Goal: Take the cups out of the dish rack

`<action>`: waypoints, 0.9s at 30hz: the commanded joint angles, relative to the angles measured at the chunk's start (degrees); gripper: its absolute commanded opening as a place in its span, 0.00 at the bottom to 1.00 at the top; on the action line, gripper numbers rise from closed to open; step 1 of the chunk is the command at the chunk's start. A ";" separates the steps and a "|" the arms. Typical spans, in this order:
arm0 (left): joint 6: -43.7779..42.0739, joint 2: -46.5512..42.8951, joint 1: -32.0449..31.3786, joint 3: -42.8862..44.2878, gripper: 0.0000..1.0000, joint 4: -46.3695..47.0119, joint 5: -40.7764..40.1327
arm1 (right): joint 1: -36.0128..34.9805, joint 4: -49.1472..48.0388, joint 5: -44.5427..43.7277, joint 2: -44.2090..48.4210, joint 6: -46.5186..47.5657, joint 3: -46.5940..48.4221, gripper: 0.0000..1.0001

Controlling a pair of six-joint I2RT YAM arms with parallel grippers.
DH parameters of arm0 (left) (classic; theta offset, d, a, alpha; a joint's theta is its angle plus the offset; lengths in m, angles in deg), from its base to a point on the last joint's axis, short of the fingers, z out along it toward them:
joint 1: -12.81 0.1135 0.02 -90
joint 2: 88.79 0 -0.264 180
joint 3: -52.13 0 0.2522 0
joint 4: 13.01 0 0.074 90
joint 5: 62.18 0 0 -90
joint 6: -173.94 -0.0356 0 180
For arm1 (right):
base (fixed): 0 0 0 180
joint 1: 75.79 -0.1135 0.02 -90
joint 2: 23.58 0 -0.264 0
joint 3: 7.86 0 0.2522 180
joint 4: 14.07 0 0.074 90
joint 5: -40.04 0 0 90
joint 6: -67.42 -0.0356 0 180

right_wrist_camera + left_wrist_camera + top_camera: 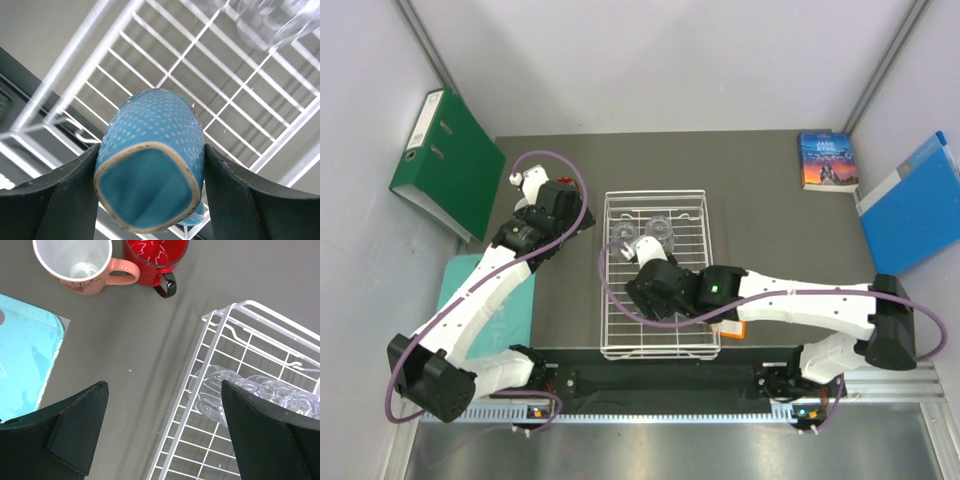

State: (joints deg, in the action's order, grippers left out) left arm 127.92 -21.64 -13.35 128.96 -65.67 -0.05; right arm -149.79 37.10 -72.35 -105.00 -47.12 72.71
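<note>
"Blue glaze with pale dots, that's the light-blue mug (155,125). The right tool (150,192) is clamped on its sides, base turned up toward the wrist, over the dish rack (655,193)."

"What worries you?"

"It's slick glaze pinched on a curve. A quick swing could let it slide out onto the wires, or onto the two clear tumblers (660,232) at the rack's far end."

"Is it clear of the rack?"

"Hard to say. The close view shows wires behind it, not whether its mouth touches any. A rim or handle snagging a wire could drag the whole rack across the surface (140,340)."

"And the other arm?"

"The left tool (162,390) hangs with its fingers apart, holding nothing, just beside the rack's left wall. The salmon-pink mug (80,265) and red mug (155,260) stand upright side by side out there. Set the blue one down too near and it may knock them."
</note>
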 commanded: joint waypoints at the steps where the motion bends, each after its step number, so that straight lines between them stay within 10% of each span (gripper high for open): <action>1: 1.89 -0.01 -0.04 -0.66 0.99 4.95 1.77 | 1.83 -0.49 -3.10 6.01 -0.34 5.79 0.00; 10: 6.20 -6.23 0.14 -3.74 0.99 13.48 9.85 | 21.30 -12.34 4.45 20.51 -4.64 0.09 0.00; 19: 14.80 -9.16 0.49 -18.24 0.97 51.27 40.31 | 51.20 -42.83 45.11 23.96 -22.27 -10.28 0.00; 27: 16.14 -3.88 0.40 -18.77 0.95 70.70 51.17 | 54.57 -68.76 57.98 19.91 -39.96 -16.96 0.00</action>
State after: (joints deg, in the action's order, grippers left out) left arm 143.22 -25.29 -13.06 109.70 -10.81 43.86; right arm -95.60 -8.89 -25.56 -84.96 -75.38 56.56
